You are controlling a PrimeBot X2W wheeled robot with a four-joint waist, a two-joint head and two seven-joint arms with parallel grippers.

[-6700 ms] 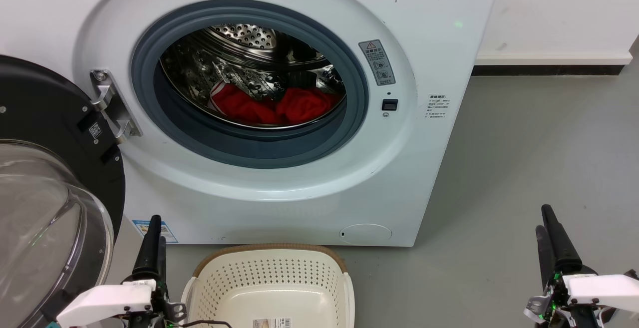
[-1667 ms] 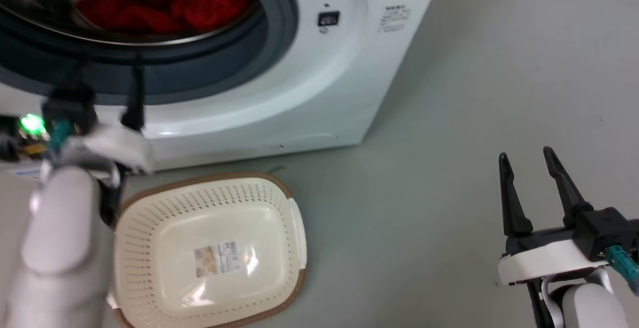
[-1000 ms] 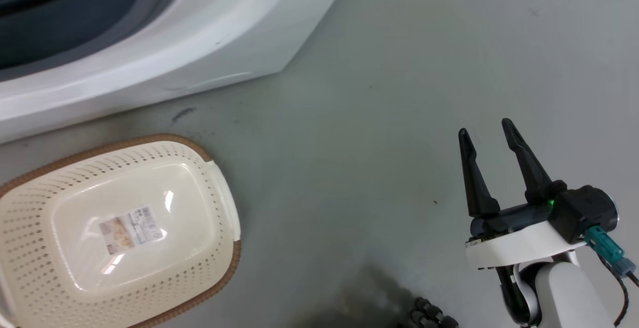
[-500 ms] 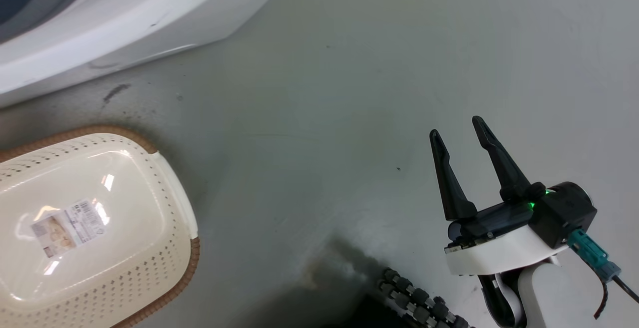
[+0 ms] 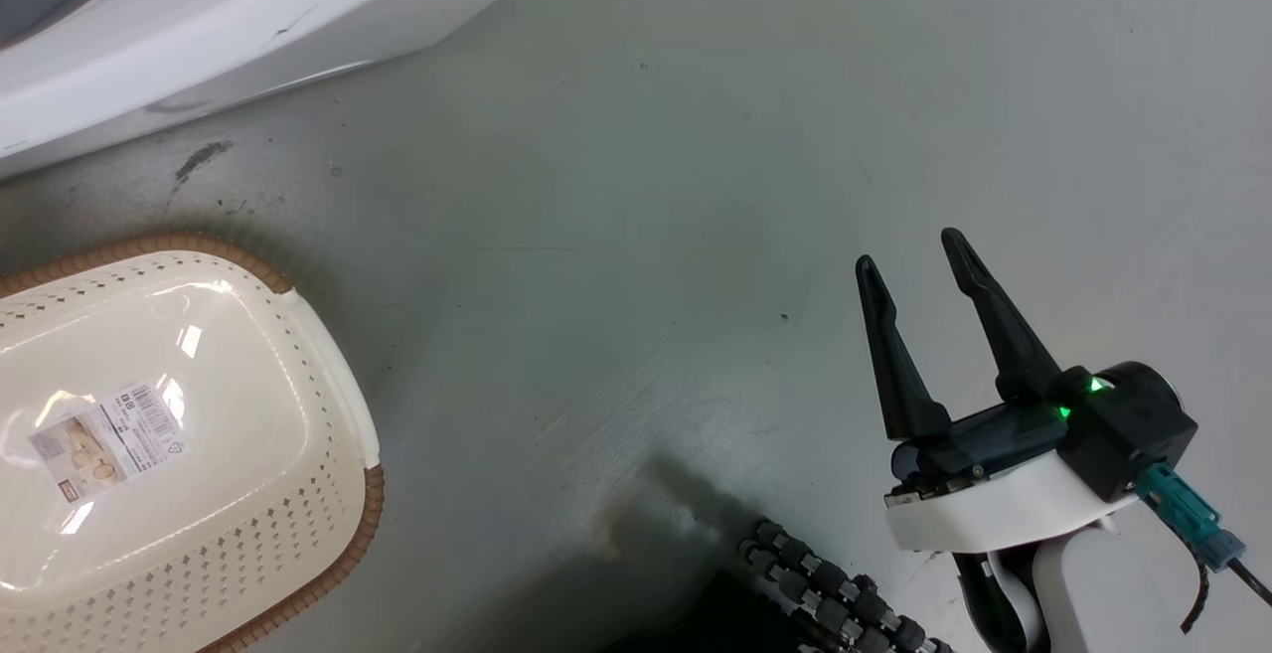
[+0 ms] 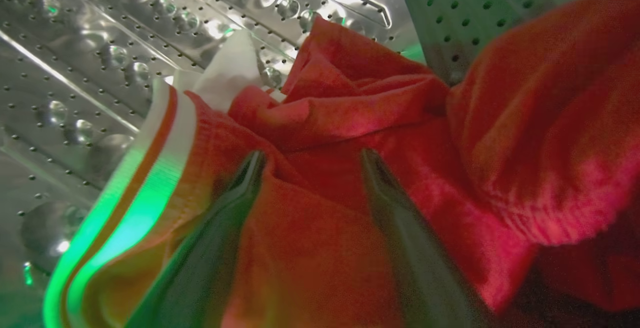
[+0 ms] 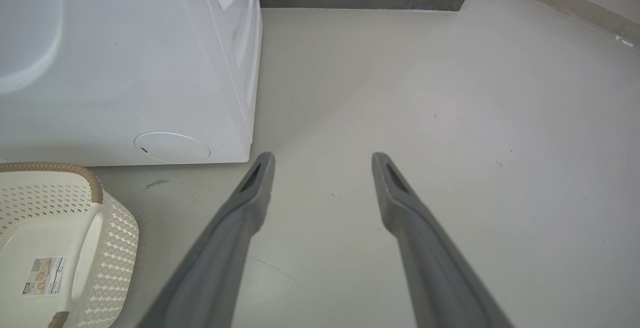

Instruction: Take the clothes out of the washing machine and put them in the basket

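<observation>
Red cloth surrounds the left gripper (image 6: pixel 312 154). Its two dark fingers stand apart, pushed into the clothes (image 6: pixel 345 113) inside the perforated steel drum (image 6: pixel 75 68) of the washing machine (image 5: pixel 199 27). A fold of fabric lies between the fingers, and a white-striped trim (image 6: pixel 167 128) runs beside the finger on the wrist view's left. The right gripper (image 5: pixel 906 247), fingers spread and holding nothing, hovers over grey floor (image 5: pixel 646 166). The basket (image 5: pixel 333 375) sits well to its left, near the washer's front, with a barcode label (image 5: pixel 104 434) on its bottom.
</observation>
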